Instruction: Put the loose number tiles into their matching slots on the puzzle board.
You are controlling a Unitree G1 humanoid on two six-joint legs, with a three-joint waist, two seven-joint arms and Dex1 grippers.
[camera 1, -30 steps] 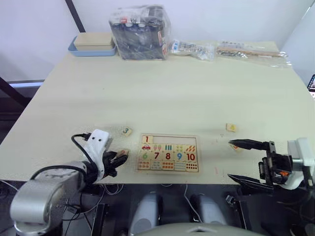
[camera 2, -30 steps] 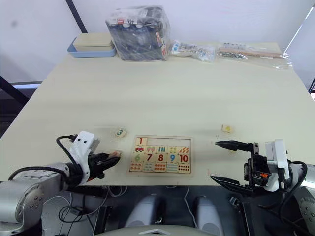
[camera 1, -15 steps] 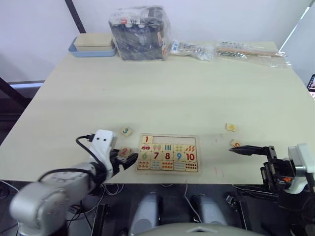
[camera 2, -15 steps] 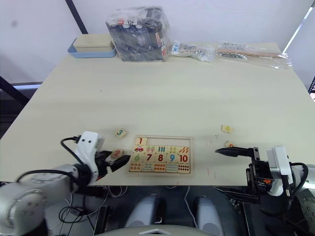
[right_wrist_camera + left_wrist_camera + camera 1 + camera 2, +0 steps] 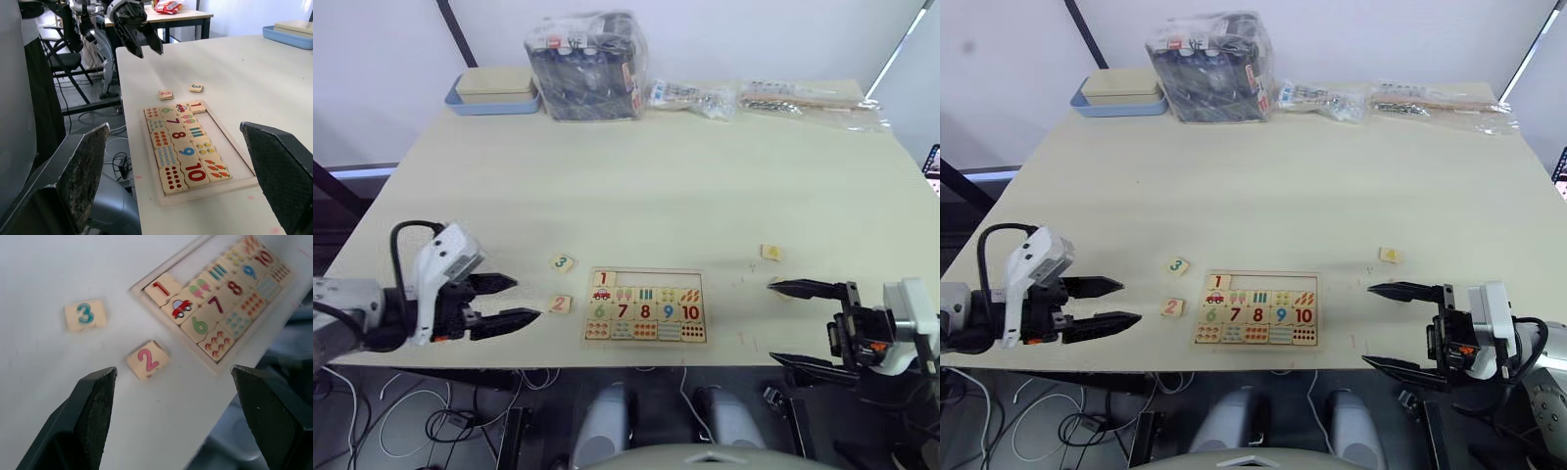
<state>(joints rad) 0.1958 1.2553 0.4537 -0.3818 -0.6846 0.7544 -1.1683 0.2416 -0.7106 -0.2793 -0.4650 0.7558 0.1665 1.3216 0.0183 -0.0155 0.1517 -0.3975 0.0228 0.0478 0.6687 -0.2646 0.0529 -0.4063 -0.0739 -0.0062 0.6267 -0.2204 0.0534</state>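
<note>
The left gripper hangs over the bench's near edge by its left corner, with its two black fingers spread wide and nothing in them. Just to its right lies the number 2 tile, flat on the bench, near the left side of the puzzle board. The number 3 tile lies a little farther from the near edge than the 2. The puzzle board sits close to the middle of the near edge. The number 1 tile is in the top row, in the board's far left corner, and the other slots in that row look bare. The number 4 tile lies right of the board, well apart from it. The right gripper is at the near edge by the right corner, fingers spread wide and holding nothing
</note>
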